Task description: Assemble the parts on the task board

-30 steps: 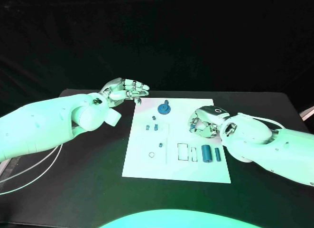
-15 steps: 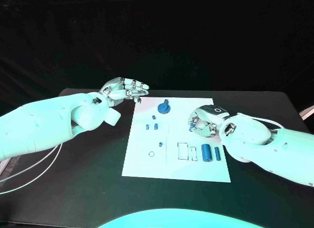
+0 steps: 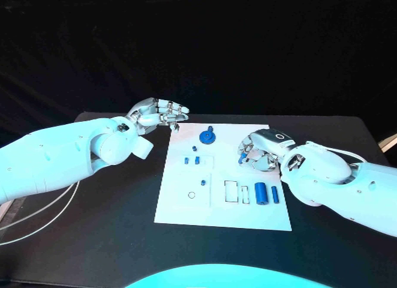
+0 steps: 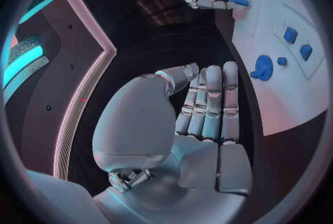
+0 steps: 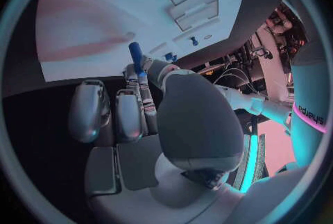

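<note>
Blue peg (image 5: 135, 57) pinched in right robot hand (image 3: 259, 153) above task board (image 3: 216, 210).

"sharpa" on the white arm (image 5: 310, 114)

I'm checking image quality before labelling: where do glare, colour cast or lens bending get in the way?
Head view: cyan light tints the task board and both arms. Left wrist view: fisheye bends the board's edge; the left hand looks sharp. Right wrist view: a pinkish shadow streaks the board, and the blue part the right hand pinches is slightly soft.
</note>
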`<move>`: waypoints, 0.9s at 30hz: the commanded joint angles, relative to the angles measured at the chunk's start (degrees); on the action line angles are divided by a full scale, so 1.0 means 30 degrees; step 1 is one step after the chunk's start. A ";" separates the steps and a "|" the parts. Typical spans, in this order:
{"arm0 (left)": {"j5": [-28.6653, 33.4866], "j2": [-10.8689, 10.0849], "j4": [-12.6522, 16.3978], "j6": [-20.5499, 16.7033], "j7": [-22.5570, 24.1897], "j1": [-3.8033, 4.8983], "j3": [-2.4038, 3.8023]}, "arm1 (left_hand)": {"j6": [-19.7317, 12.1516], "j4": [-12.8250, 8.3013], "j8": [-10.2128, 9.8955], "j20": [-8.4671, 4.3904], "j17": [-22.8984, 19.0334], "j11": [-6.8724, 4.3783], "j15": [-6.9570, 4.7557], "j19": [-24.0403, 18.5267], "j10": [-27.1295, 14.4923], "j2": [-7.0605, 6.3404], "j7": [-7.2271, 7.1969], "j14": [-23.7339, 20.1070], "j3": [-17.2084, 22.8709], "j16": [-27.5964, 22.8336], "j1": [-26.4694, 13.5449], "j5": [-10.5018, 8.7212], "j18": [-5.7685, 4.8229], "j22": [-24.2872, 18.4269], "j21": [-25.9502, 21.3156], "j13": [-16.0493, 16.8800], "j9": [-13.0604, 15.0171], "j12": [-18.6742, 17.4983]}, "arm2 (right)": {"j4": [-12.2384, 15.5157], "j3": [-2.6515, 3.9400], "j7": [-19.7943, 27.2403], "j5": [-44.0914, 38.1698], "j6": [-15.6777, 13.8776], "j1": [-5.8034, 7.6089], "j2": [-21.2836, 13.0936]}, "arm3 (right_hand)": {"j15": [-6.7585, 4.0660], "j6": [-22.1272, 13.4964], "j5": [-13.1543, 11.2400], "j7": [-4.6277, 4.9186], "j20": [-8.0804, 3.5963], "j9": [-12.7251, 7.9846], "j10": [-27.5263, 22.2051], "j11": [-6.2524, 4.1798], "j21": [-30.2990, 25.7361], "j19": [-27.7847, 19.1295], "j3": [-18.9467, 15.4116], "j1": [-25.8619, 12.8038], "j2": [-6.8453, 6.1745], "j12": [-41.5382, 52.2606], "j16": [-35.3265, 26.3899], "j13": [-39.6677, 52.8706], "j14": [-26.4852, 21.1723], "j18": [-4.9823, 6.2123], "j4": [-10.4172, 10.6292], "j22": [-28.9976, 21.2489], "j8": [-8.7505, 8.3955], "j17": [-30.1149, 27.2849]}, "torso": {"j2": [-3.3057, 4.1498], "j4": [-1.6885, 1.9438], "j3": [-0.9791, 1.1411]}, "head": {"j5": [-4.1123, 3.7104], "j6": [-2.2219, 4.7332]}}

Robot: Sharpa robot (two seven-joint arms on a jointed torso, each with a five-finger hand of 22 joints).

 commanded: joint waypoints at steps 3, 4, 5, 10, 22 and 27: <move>-0.0003 0.0085 -0.0029 0.0086 0.0068 0.0019 0.0017 | -0.0128 0.0184 0.0413 -0.0027 -0.0215 -0.0008 0.0133 0.0124 -0.0444 0.0037 0.0140 -0.0117 -0.0914 -0.0327 -0.0350 0.0260 0.0113 -0.0202 -0.0200 0.0178 -0.0215 0.0212 | 0.1187 0.0138 0.0075 0.0432 -0.0232 0.0353 -0.0396 | -0.0064 0.0350 0.0251 -0.0159 -0.0304 0.1358 0.2408 -0.0661 0.0503 0.0618 0.1228 -0.0520 0.0537 0.0636 0.0206 0.0849 0.0493 -0.0615 -0.0575 0.2134 0.1532 0.0312 | -0.0017 -0.0019 0.0018 | -0.0014 0.0044; -0.0003 0.0094 -0.0036 0.0087 0.0069 0.0019 0.0017 | -0.0128 0.0184 0.0413 -0.0027 -0.0215 -0.0008 0.0133 0.0124 -0.0444 0.0037 0.0140 -0.0117 -0.0914 -0.0327 -0.0350 0.0260 0.0113 -0.0202 -0.0200 0.0178 -0.0215 0.0212 | 0.1448 0.0157 0.0089 0.0516 -0.0252 0.0402 -0.0440 | -0.0064 0.0350 0.0251 -0.0159 -0.0304 0.1358 0.2408 -0.0661 0.0503 0.0618 0.1228 -0.0520 0.0537 0.0636 0.0206 0.0849 0.0493 -0.0615 -0.0575 0.2134 0.1532 0.0312 | -0.0022 -0.0020 0.0018 | -0.0017 0.0045; -0.0003 0.0106 -0.0043 0.0088 0.0069 0.0018 0.0017 | -0.0128 0.0184 0.0413 -0.0027 -0.0215 -0.0008 0.0133 0.0124 -0.0444 0.0037 0.0140 -0.0117 -0.0914 -0.0327 -0.0350 0.0260 0.0113 -0.0202 -0.0200 0.0178 -0.0215 0.0212 | 0.1693 0.0172 0.0114 0.0595 -0.0280 0.0439 -0.0447 | -0.0065 0.0341 0.0251 -0.0160 -0.0305 0.1386 0.2411 -0.0663 0.0514 0.0620 0.1235 -0.0534 0.0536 0.0624 0.0204 0.0854 0.0493 -0.0617 -0.0602 0.2143 0.1552 0.0311 | -0.0014 -0.0017 0.0014 | -0.0022 0.0049; -0.0004 0.0194 -0.0091 0.0118 0.0082 0.0015 0.0017 | -0.0128 0.0184 0.0413 -0.0027 -0.0215 -0.0008 0.0133 0.0124 -0.0444 0.0037 0.0140 -0.0117 -0.0914 -0.0327 -0.0350 0.0260 0.0113 -0.0202 -0.0200 0.0178 -0.0215 0.0212 | 0.2557 0.0200 0.0322 0.0932 -0.0349 0.0435 0.0092 | -0.0067 0.0322 0.0250 -0.0158 -0.0309 0.1425 0.2413 -0.0664 0.0478 0.0610 0.1255 -0.0548 0.0543 0.0604 0.0185 0.0861 0.0487 -0.0610 -0.0647 0.2133 0.1577 0.0283 | -0.0019 -0.0014 0.0026 | 0.0039 0.0056; 0.0042 0.0778 -0.0509 0.0236 0.0080 0.0004 0.0012 | -0.0153 0.0210 0.0444 -0.0018 -0.0214 -0.0012 0.0137 0.0112 -0.0464 0.0036 0.0132 -0.0138 -0.0916 -0.0336 -0.0383 0.0278 0.0117 -0.0229 -0.0243 0.0175 -0.0220 0.0226 | 0.2677 0.0123 0.1021 0.0515 -0.0586 -0.0961 0.2931 | -0.0054 0.0183 0.0251 -0.0117 -0.0311 0.1567 0.2360 -0.0634 0.0372 0.0578 0.1367 -0.0615 0.0601 0.0484 0.0139 0.0879 0.0471 -0.0593 -0.0820 0.2111 0.1636 0.0227 | -0.0145 0.0074 -0.0054 | 0.0481 0.0026; 0.0049 0.0934 -0.0580 0.0283 0.0063 0.0002 0.0010 | -0.0153 0.0210 0.0444 -0.0018 -0.0214 -0.0012 0.0137 0.0112 -0.0464 0.0036 0.0132 -0.0138 -0.0916 -0.0336 -0.0383 0.0278 0.0117 -0.0229 -0.0243 0.0175 -0.0220 0.0226 | 0.2215 0.0019 0.1175 0.0361 -0.0518 -0.1483 0.3666 | -0.0054 0.0183 0.0251 -0.0117 -0.0311 0.1567 0.2360 -0.0634 0.0372 0.0578 0.1367 -0.0615 0.0601 0.0484 0.0139 0.0879 0.0471 -0.0593 -0.0820 0.2111 0.1636 0.0227 | -0.0149 0.0030 -0.0086 | 0.0763 -0.0079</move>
